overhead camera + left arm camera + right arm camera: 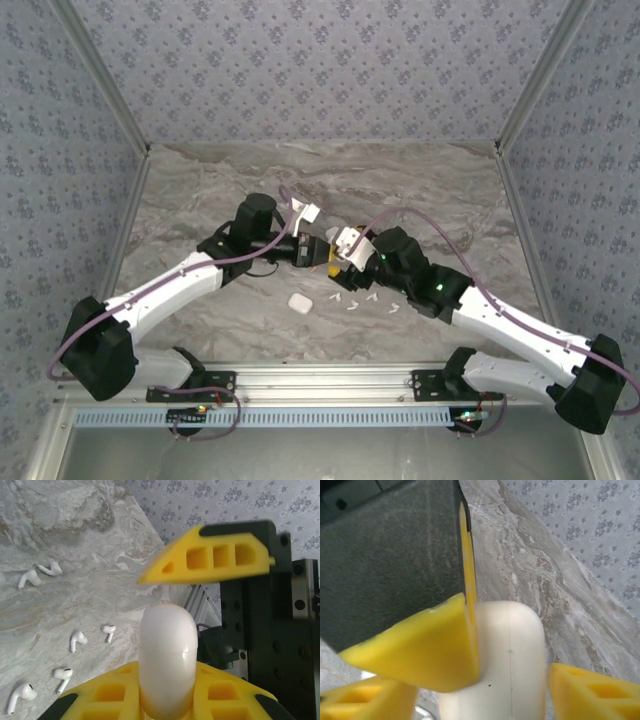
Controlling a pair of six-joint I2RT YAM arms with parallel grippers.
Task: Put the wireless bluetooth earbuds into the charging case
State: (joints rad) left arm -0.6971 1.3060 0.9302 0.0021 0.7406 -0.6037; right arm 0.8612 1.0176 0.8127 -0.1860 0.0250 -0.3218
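Left claw grips the white case, lid closed; right claw stands open around it. Earbuds lie loose on the table, so insertion appears not yet started.

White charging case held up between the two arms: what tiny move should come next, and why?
Probably the right gripper should back straight away from the charging case. Its jaws stand open around it, while the left gripper is shut on it. The case looks closed and white earbuds lie loose on the table, so a free right arm seems needed.
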